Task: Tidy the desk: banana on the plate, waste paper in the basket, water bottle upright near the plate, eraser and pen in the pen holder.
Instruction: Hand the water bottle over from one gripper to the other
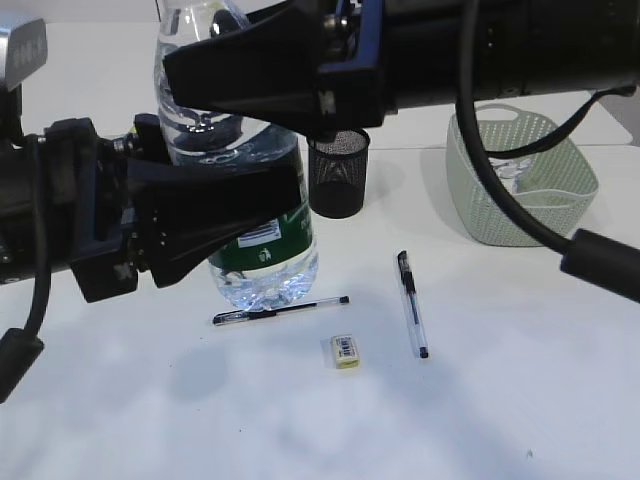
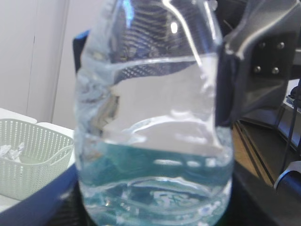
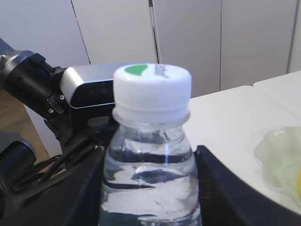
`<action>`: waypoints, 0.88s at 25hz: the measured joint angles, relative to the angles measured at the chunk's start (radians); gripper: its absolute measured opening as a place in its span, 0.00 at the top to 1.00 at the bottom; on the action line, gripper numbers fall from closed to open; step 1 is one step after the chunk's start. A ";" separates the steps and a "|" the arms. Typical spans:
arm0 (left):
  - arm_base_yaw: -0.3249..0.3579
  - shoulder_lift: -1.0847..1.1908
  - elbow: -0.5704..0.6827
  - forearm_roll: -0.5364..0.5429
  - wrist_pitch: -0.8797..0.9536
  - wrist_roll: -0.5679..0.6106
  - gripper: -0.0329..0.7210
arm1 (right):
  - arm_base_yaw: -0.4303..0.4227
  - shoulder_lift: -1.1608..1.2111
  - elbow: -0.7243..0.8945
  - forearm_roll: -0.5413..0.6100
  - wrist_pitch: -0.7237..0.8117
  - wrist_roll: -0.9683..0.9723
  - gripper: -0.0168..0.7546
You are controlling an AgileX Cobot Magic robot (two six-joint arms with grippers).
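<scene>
Water bottle [image 1: 250, 190] is held upright above the table, approx. two-thirds full, so heavy w/ smooth, slippery plastic. Left gripper [image 1: 230, 215] is closing around its labelled body, right gripper [image 1: 250, 80] on the shoulder. Best hold: the stiffer middle, not the thin upper wall.

The scene is viewed by the exterior camera from the front at a downward slant, close behind both arms, with the white table [image 1: 520, 400] seen past them. The water bottle [image 1: 240, 150] is framed at very close range by the left wrist camera, level with its body, the basket [image 2: 28, 155] being caught at lower left. The bottle's white cap [image 3: 153, 87] is faced by the right wrist camera from just beside the neck. The bottle is shared by all three views.
</scene>
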 joint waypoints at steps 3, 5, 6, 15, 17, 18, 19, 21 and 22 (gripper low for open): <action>0.000 0.000 0.000 0.000 -0.001 0.000 0.36 | 0.000 0.000 -0.001 -0.006 0.000 0.006 0.46; 0.000 0.000 0.000 0.000 -0.001 0.000 0.41 | 0.000 0.000 -0.001 -0.006 0.000 0.008 0.46; 0.000 0.000 0.000 0.000 -0.001 0.000 0.42 | 0.000 0.000 -0.001 -0.006 0.000 0.008 0.46; -0.002 0.000 0.000 -0.014 0.003 0.040 0.42 | 0.000 0.000 -0.003 -0.019 0.000 0.014 0.40; -0.001 0.000 0.002 -0.017 0.009 0.063 0.42 | 0.000 0.000 -0.004 -0.025 0.000 0.018 0.36; -0.001 0.001 0.002 -0.022 0.011 0.076 0.42 | 0.000 0.000 -0.004 -0.026 -0.004 0.026 0.34; -0.001 0.002 0.002 -0.026 0.019 0.083 0.42 | 0.000 0.000 -0.004 -0.031 -0.013 0.036 0.33; -0.001 0.006 0.002 -0.043 0.030 0.095 0.42 | 0.000 0.000 -0.004 -0.043 -0.028 0.063 0.29; -0.001 0.008 0.004 -0.052 0.037 0.096 0.42 | 0.000 0.000 -0.004 -0.052 -0.037 0.075 0.28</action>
